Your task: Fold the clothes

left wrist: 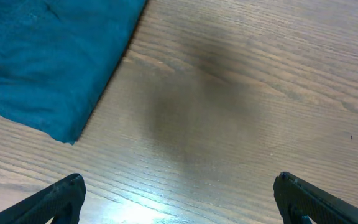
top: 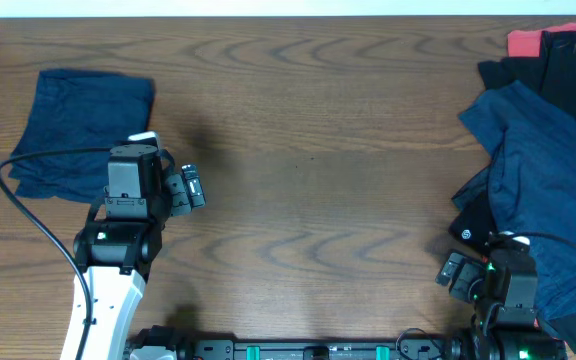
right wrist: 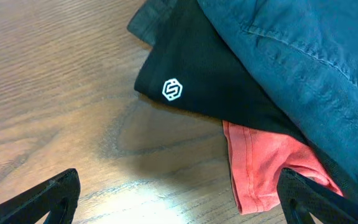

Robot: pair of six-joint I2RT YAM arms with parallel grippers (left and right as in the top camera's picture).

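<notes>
A folded navy garment lies flat at the table's far left; its corner also shows in the left wrist view. My left gripper is open and empty just right of it, over bare wood. A loose pile at the right holds a navy garment, black pieces and a coral-red piece. My right gripper is open and empty at the pile's near left edge. The right wrist view shows a black garment with a white logo, navy cloth and coral-red cloth by the right finger.
The wooden table runs between the folded garment and the pile. A black cable loops beside the left arm. The arm bases stand along the front edge.
</notes>
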